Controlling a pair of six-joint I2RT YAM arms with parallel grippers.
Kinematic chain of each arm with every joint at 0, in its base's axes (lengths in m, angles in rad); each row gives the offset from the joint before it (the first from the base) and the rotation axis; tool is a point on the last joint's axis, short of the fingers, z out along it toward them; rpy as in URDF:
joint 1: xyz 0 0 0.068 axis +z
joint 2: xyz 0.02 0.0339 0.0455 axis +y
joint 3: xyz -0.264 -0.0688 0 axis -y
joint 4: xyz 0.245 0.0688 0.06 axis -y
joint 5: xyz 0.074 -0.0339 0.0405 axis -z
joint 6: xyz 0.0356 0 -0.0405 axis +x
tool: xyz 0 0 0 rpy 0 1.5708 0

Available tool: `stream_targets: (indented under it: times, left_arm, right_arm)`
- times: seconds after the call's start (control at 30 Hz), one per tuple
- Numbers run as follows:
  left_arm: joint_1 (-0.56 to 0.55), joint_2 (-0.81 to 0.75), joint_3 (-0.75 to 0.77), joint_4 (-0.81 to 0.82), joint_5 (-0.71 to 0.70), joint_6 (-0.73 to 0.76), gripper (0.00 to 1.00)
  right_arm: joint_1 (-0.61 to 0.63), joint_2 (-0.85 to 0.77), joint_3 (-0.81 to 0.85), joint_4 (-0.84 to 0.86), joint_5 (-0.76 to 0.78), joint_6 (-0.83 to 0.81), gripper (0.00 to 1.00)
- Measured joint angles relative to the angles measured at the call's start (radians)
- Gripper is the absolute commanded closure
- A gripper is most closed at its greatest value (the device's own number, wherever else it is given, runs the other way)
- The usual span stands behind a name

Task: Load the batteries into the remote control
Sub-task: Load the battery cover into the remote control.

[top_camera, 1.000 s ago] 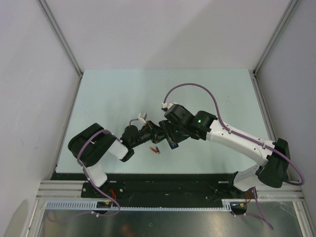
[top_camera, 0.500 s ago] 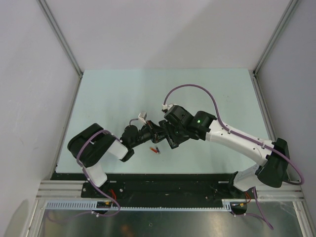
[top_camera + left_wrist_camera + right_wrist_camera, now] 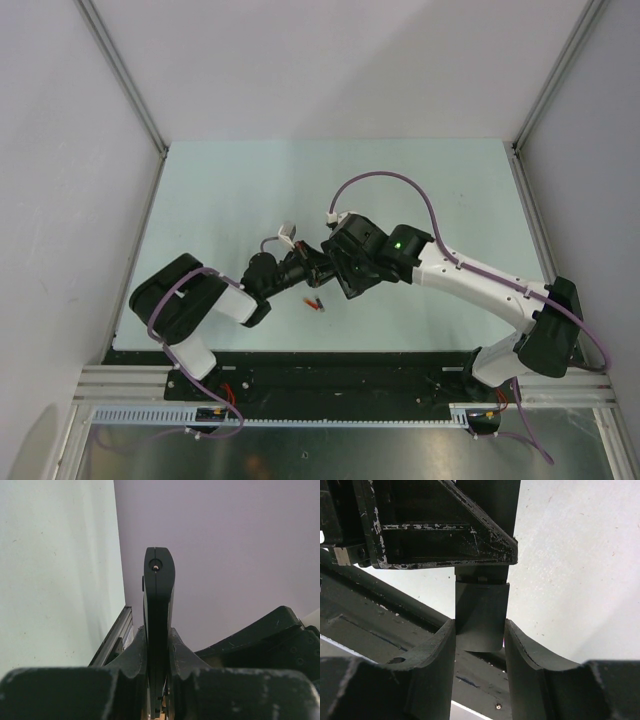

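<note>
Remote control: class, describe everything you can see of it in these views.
The remote control is a slim black bar of matt plastic. From the left wrist it shows edge-on, with a seam down its narrow side and a small round hole with a pale dot at its rounded end. The left tool is shut on its flat faces. From the right wrist its broad face shows a cross seam, and the right tool grips its two long edges.
</note>
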Motion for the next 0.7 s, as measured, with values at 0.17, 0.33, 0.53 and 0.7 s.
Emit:
stream_targets:
  times: [0.17, 0.33, 0.53, 0.7]
  left_arm:
    - [0.000, 0.000, 0.000, 0.000, 0.000, 0.000, 1.00]
    - [0.000, 0.000, 0.000, 0.000, 0.000, 0.000, 1.00]
    - [0.000, 0.000, 0.000, 0.000, 0.000, 0.000, 1.00]
    - [0.000, -0.006, 0.000, -0.001, 0.000, 0.000, 1.00]
  right_arm:
    - [0.000, 0.002, 0.000, 0.000, 0.006, -0.002, 1.00]
    - [0.000, 0.003, 0.000, 0.000, 0.005, -0.008, 1.00]
    - [0.000, 0.005, 0.000, 0.000, 0.003, -0.008, 1.00]
    - [0.000, 0.008, 0.000, 0.000, 0.002, -0.008, 1.00]
